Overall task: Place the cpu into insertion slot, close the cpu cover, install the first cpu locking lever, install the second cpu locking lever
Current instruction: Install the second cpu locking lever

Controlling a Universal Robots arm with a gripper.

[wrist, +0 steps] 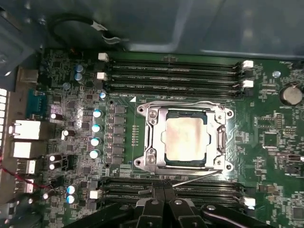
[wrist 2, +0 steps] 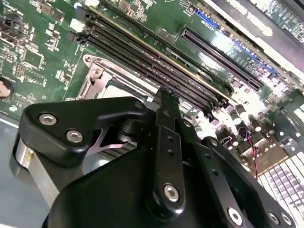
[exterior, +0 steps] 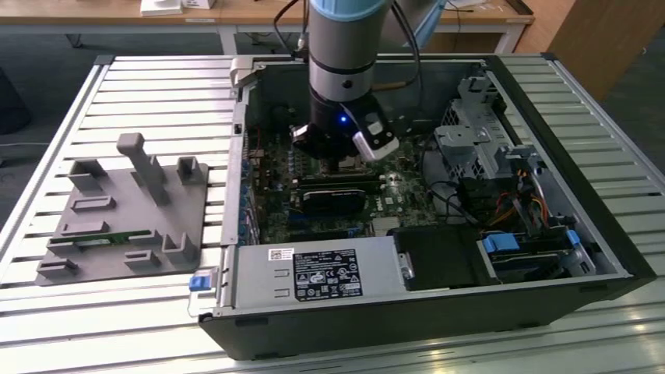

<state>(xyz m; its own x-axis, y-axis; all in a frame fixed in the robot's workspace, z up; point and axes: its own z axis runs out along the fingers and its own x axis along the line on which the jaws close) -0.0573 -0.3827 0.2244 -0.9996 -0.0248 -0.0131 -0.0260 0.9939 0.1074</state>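
With the cpu (wrist: 186, 138) seated under the cpu cover (wrist: 154, 137) and the gripper (wrist: 163, 202) shut empty, 1 unlatched lever (wrist: 194, 178) could slip aside.

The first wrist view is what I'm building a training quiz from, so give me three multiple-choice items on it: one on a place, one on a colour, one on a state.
1. Where does the small flat square chip with the pale silvery-grey top lie?
A. in a long black memory slot
B. inside the square socket with the silver metal rim
C. on the grey tray outside the case

2. What colour is the circuit board around it?
A. red
B. blue
C. green

3. How does the thin square silver metal frame sit?
A. down flat around the chip
B. standing upright
C. lying off the board

Answers: 1 B, the chip fills the socket's centre. 2 C, the board shows green on every side. 3 A, the frame lies level and the chip shows through its window.

The black claw hangs just beside the socket.
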